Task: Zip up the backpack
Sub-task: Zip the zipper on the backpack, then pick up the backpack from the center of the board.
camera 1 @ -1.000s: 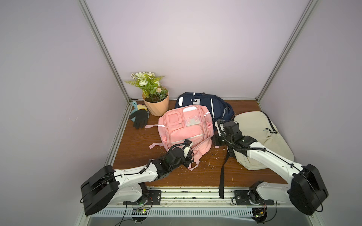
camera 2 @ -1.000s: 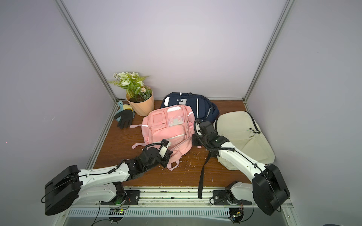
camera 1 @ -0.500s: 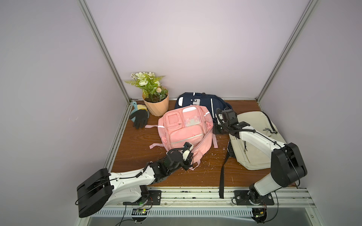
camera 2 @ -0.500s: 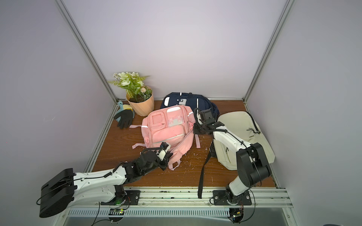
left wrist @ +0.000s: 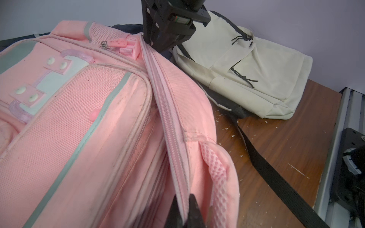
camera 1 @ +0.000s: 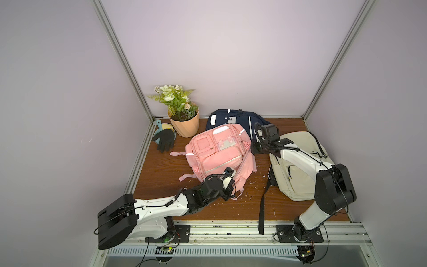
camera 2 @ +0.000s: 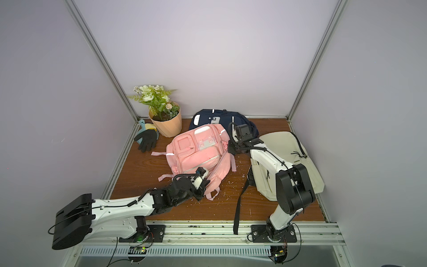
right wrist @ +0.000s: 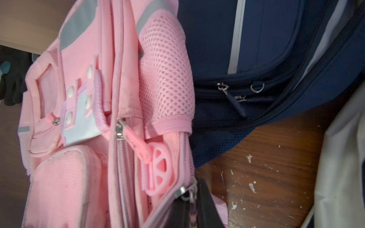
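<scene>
Pink backpack: zipper tape pinched by left fingers; zipper pull flanked narrowly by right fingers (hold uncertain); pull could be lost if loosened.

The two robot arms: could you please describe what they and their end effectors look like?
The left arm and right arm share one build: smooth white link shells, bulky black joint housings and thin black cables looping alongside. The left end effector and right end effector have narrow, tapering black fingers.
</scene>
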`<state>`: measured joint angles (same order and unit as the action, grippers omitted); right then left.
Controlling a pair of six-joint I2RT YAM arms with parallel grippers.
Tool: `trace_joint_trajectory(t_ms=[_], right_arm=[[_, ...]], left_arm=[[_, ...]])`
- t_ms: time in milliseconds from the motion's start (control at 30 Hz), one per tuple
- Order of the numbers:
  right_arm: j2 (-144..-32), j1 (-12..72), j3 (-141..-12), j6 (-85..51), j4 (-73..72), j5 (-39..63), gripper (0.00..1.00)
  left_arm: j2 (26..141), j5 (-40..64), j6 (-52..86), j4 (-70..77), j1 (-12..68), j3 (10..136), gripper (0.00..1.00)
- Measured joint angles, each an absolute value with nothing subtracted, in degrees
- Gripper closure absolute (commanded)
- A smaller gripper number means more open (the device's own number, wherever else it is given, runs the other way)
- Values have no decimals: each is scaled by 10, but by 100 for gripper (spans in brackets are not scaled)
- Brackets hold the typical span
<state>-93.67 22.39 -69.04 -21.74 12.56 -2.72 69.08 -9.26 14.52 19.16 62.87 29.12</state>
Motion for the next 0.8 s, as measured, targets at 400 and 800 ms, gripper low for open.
trace_joint_trajectory(t_ms=[400,800], right_arm=[[-661,180,-566,-248,61,-82,40],[-374,217,-333,-326,64,-78,33]], left_arm=[[793,-131,242,57,601,525,100],[1088,-96,365,-24,518,983,100]])
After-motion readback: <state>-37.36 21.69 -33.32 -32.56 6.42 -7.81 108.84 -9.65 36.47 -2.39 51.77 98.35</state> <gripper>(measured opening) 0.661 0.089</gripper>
